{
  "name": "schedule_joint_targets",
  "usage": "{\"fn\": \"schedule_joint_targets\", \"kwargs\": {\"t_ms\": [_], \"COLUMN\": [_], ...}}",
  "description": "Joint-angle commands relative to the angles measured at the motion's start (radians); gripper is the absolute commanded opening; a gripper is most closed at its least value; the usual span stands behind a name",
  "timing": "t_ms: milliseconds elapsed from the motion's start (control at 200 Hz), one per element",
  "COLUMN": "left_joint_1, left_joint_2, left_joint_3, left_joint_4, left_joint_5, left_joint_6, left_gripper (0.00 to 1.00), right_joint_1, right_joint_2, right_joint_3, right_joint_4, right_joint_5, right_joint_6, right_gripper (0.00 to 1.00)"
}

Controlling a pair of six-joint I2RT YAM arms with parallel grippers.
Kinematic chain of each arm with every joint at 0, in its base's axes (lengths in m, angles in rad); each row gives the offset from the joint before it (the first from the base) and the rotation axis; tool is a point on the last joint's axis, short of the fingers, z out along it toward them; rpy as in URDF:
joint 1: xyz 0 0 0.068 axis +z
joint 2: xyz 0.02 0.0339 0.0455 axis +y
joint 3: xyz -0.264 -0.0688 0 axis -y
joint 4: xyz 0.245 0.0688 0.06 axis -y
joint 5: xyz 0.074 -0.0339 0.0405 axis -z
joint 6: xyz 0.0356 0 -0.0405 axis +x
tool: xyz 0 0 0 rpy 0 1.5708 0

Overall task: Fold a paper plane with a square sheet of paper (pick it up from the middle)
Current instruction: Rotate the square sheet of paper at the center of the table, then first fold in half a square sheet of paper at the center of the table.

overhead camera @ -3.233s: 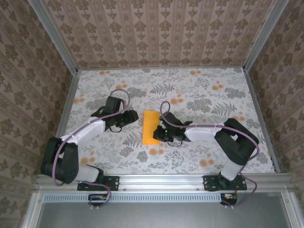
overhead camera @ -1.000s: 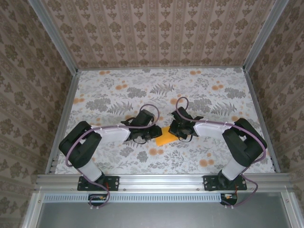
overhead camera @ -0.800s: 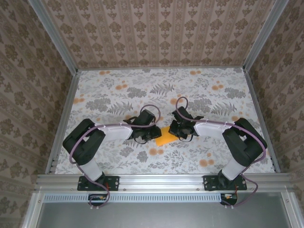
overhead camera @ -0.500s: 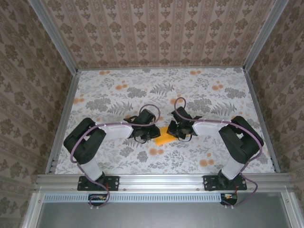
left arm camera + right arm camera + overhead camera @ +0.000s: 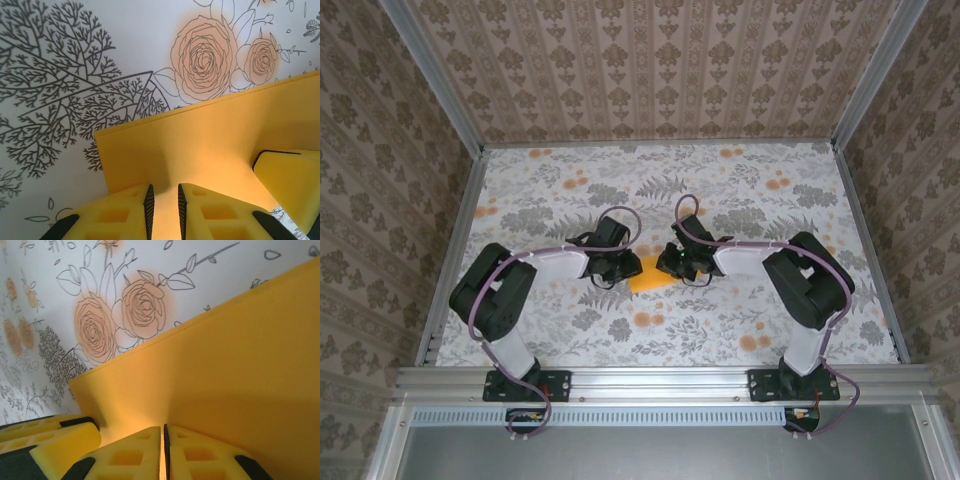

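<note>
The square sheet of paper (image 5: 650, 281), orange-yellow and doubled over, shows as a small wedge between my two grippers at the middle of the floral cloth. My left gripper (image 5: 627, 271) meets it from the left and my right gripper (image 5: 668, 268) from the right. In the left wrist view the paper (image 5: 210, 135) lies flat under the left gripper (image 5: 164, 189), whose jaws stand a narrow gap apart. In the right wrist view the right gripper (image 5: 163, 429) is pinched shut on the paper (image 5: 225, 350). No paper plane shape is visible.
The floral cloth (image 5: 740, 200) covers the table. Patterned walls enclose it on the left, back and right. A metal rail (image 5: 660, 383) runs along the near edge by the arm bases. The right gripper's finger (image 5: 290, 185) sits close beside the left gripper's.
Both grippers and the paper have shifted left and a little farther back together. Three seconds ago the paper lay flat as a rectangle, with the left gripper off to its left.
</note>
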State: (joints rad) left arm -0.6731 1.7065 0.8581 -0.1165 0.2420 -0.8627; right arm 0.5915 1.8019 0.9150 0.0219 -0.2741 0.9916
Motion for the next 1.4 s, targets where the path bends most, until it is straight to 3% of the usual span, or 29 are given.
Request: {"fn": "schedule_joint_targets", "kwargs": {"t_ms": [0, 350, 775, 965, 1395], "left_joint_1": [0.001, 0.002, -0.008, -0.057, -0.119], "left_joint_2": [0.016, 0.019, -0.086, -0.116, -0.021], "left_joint_3": [0.004, 0.016, 0.018, -0.014, -0.072], "left_joint_4": [-0.054, -0.059, -0.02, 0.05, 0.146], "left_joint_5": [0.006, 0.017, 0.066, 0.113, 0.096], "left_joint_6": [0.037, 0.043, 0.038, -0.021, -0.143], "left_gripper": [0.24, 0.24, 0.25, 0.25, 0.13], "right_joint_1": [-0.009, -0.003, -0.004, -0.004, -0.004], "right_joint_2": [-0.085, -0.07, -0.038, -0.025, -0.019], "right_joint_3": [-0.05, -0.176, -0.179, -0.185, -0.215], "right_joint_4": [0.021, 0.175, 0.177, 0.198, 0.255], "right_joint_5": [-0.04, -0.129, -0.098, -0.09, -0.087], "right_joint_6": [-0.06, -0.019, -0.013, 0.01, 0.057], "right_gripper": [0.13, 0.1, 0.08, 0.08, 0.06]}}
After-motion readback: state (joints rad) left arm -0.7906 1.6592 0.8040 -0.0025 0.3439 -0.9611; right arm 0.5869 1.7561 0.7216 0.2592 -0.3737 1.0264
